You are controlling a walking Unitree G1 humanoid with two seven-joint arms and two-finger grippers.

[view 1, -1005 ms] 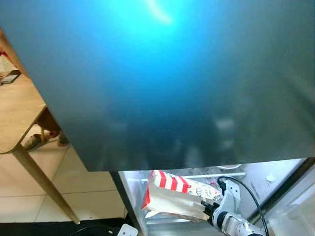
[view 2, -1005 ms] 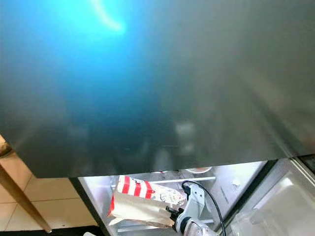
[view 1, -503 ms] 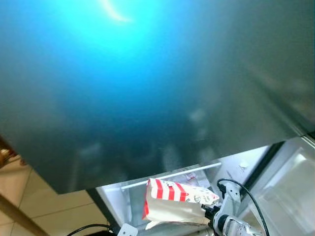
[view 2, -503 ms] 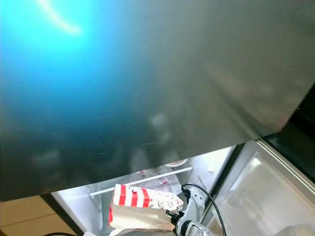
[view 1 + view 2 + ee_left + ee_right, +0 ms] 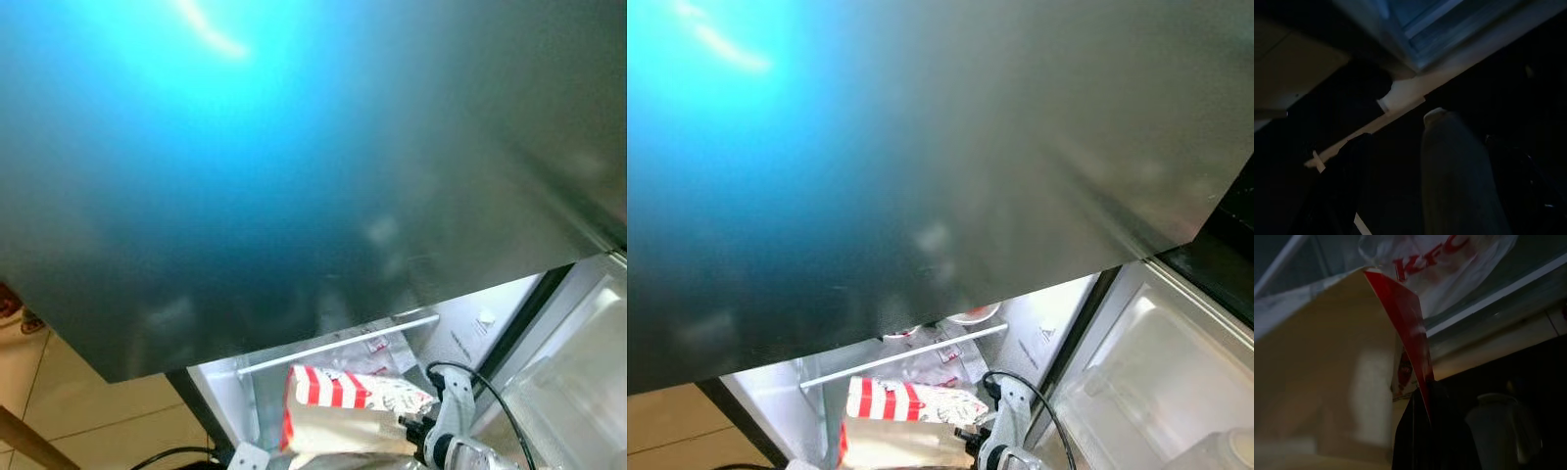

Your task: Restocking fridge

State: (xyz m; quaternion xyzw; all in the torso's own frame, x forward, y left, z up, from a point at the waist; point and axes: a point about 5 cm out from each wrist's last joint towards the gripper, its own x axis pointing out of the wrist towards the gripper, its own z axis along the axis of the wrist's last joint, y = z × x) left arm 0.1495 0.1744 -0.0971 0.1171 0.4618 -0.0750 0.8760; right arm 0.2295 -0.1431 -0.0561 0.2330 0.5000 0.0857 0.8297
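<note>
A paper bag (image 5: 343,416) with red and white stripes along its top hangs in the open lower compartment of the fridge (image 5: 470,328). My right gripper (image 5: 416,431) is shut on the bag's right edge, low in the eye views. In the right wrist view the brown bag (image 5: 1327,367) with its red edge sits pinched at my black fingers (image 5: 1420,431). A clear plastic KFC bag (image 5: 1435,264) lies behind it on the shelf. The left wrist view is very dark, with a pale edge (image 5: 1400,95) at the bottom of the fridge.
The glossy grey-blue upper fridge door (image 5: 294,147) looms close in front. A white shelf rail (image 5: 338,343) crosses the compartment above the bag. The open lower door with its clear shelf (image 5: 1156,362) stands at the right. Tiled floor (image 5: 88,411) lies at the left.
The camera has swung, so the table at the left has mostly slid out of view and the open door shows at the right. The bag stays in my right gripper, slightly lower under the rail.
</note>
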